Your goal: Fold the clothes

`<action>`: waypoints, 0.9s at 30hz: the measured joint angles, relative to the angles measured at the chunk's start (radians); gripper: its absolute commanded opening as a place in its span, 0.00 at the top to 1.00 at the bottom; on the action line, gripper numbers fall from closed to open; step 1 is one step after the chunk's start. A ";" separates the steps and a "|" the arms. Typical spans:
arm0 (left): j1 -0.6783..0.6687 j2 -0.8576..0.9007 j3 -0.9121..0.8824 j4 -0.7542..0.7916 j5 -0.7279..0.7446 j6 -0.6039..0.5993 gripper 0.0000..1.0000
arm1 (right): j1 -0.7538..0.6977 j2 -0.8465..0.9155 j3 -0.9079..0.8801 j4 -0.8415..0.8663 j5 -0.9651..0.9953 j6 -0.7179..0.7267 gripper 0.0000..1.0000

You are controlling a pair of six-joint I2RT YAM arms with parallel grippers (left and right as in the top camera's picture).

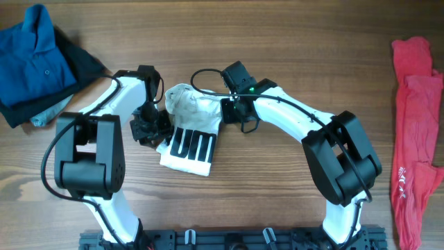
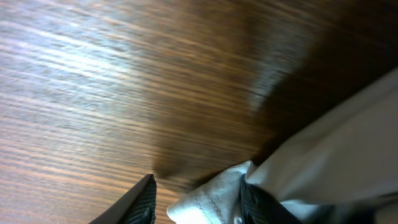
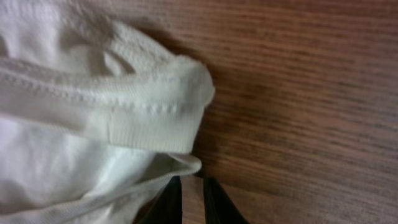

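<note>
Wood-grain table (image 1: pixel 291 42) carries white T-shirt (image 1: pixel 194 111); left pincer (image 2: pixel 198 190) apart around its hem, right pincer (image 3: pixel 191 186) together.

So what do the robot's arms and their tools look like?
Both are alike: the left arm and right arm have white links joined by bulky black housings. A thin black cable loops beside the left one, another curls by the right wrist, where a green light glows. The left tool and right tool have dark, tapering fingers.

White T-shirt (image 1: pixel 187 128) crumpled centre, blue polo (image 1: pixel 31 59) left, red shirts (image 1: pixel 415 132) right
</note>
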 measured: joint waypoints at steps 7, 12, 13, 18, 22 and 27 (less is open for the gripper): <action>0.109 -0.145 -0.003 0.045 -0.030 -0.018 0.22 | 0.001 0.000 0.000 -0.039 0.000 -0.025 0.87; 0.139 -0.242 0.013 0.203 0.106 0.042 0.12 | 0.001 0.000 0.000 -0.070 0.000 -0.024 0.84; 0.137 -0.240 0.014 0.231 0.141 0.055 0.11 | 0.001 0.000 0.000 -0.077 0.000 -0.024 0.84; 0.136 -0.190 0.014 0.309 0.254 0.109 0.11 | 0.001 -0.031 0.000 -0.118 0.015 -0.017 0.81; 0.136 -0.112 0.014 0.332 0.333 0.166 0.10 | 0.001 -0.146 -0.001 -0.142 0.056 -0.015 0.74; 0.136 -0.037 0.014 0.378 0.439 0.248 0.10 | 0.001 -0.319 -0.001 -0.145 0.103 -0.014 0.73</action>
